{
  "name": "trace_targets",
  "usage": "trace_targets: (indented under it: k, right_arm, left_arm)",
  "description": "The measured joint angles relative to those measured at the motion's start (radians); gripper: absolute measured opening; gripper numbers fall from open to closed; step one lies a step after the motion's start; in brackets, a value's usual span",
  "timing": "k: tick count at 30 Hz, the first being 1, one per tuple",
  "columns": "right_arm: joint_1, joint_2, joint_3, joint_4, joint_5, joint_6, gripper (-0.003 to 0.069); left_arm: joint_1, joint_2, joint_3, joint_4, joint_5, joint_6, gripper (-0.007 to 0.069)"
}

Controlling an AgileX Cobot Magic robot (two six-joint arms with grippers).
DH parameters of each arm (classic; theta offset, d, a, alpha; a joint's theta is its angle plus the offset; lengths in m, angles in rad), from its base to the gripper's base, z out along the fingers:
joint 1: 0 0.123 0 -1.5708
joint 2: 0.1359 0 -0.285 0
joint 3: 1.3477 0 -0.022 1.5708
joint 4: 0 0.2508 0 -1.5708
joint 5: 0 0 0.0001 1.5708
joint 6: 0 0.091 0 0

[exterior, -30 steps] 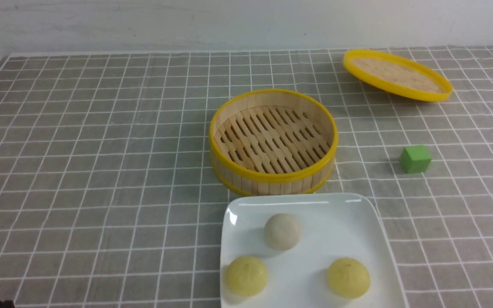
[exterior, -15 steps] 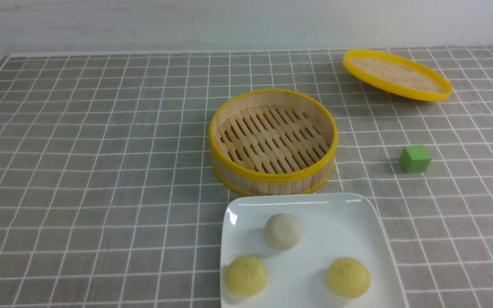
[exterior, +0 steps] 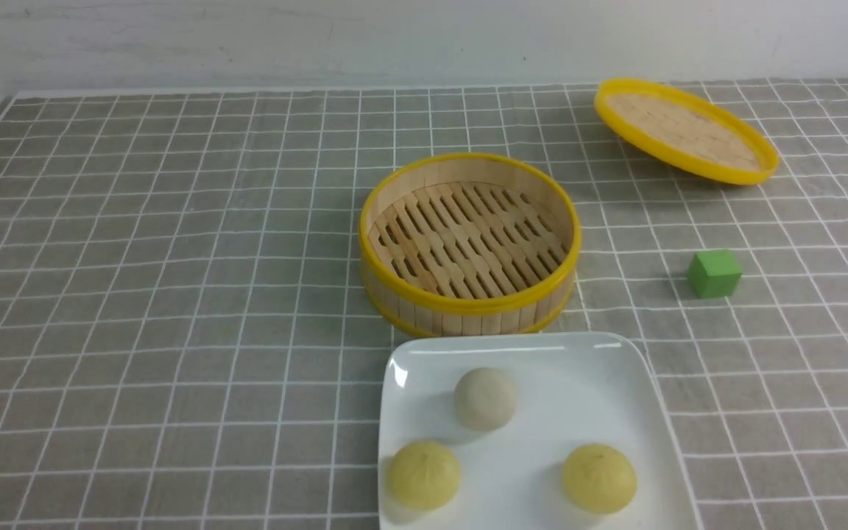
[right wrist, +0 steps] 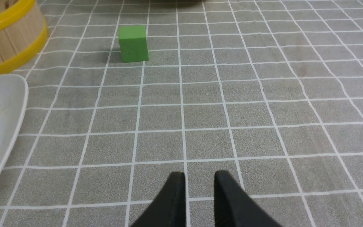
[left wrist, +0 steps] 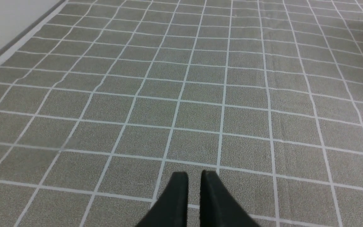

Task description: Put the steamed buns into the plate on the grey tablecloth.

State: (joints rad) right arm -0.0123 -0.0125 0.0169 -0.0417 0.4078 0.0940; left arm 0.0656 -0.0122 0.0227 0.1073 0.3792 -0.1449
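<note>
White and shiny, the plate (exterior: pixel 534 434) sits at the near edge of the front view, on the grey tablecloth (exterior: pixel 174 294) that covers the tabletop. Three buns rest on it, apart from each other: an off-white bun (exterior: pixel 486 398) toward the back, a yellow bun (exterior: pixel 423 475) at the near left and another yellow bun (exterior: pixel 599 478) at the near right. Just behind the plate is a round bamboo basket (exterior: pixel 470 243) with a yellow rim and nothing in it. A green cube (exterior: pixel 714 273) is off to the right. A yellow-rimmed lid (exterior: pixel 686 132) is at the far right, tilted. Only this view shows the buns.

The left wrist view shows the left gripper (left wrist: pixel 194 179) over bare cloth. Its black jaws are nearly together, with a thin gap and nothing between them.

The right wrist view shows the right gripper (right wrist: pixel 199 181) over the cloth. Its jaws stand a little apart and hold nothing. The cube, the basket's side and a corner of the plate show here too.

No writing can be seen in any view.
</note>
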Motion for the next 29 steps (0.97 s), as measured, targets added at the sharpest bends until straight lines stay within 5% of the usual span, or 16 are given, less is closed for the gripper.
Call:
trace_targets:
  k: [29]
  right_arm:
    - [0.000,0.000,0.000,-0.001,0.000,0.000,0.0206]
  left_arm:
    - [0.000,0.000,0.000,0.011,0.001,0.000,0.0110]
